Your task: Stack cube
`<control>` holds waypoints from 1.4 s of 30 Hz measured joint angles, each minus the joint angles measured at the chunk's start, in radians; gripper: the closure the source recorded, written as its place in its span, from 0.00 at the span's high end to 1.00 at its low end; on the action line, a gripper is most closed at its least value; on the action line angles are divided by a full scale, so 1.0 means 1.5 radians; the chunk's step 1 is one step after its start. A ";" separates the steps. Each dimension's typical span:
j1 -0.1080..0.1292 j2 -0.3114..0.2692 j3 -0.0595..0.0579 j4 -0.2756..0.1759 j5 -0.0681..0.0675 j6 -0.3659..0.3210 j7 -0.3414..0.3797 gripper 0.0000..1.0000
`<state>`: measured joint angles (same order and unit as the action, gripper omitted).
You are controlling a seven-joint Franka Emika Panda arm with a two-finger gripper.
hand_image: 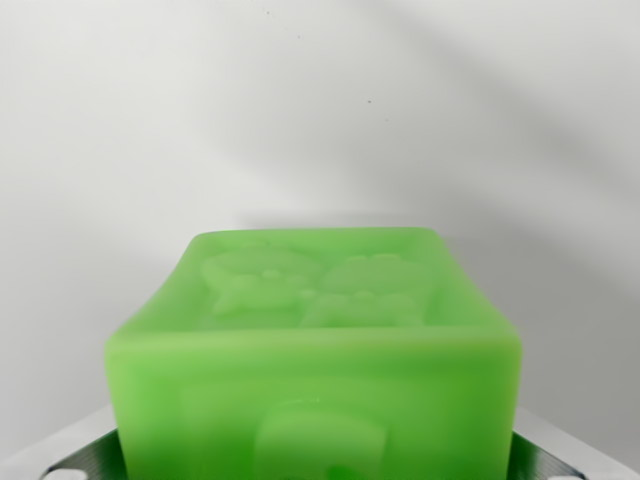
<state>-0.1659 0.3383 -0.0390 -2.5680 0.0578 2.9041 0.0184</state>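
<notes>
the claw [318, 455] shows only as grey finger ends at the bottom corners of the wrist view, one on the wrist view's left and one on the right, closed in against the sides of a green cube [315, 350]. the cube sits between them, filling the lower middle of the picture, translucent, with raised figures moulded into its top and front faces. beyond it lies a plain white tabletop [320, 110], softly shadowed.

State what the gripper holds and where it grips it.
A green cube, held at its lower left and right sides between the fingers, whose tips flank it at the frame's bottom corners.
</notes>
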 joint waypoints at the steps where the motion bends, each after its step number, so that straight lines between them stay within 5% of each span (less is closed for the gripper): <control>1: 0.001 -0.005 -0.001 -0.001 0.000 -0.003 0.000 0.00; 22: 0.010 -0.124 -0.014 -0.018 -0.018 -0.100 0.013 0.00; 42: 0.043 -0.121 -0.010 0.027 -0.022 -0.144 0.025 0.00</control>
<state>-0.1007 0.1567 -0.0534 -2.5282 0.0245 2.6877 0.0556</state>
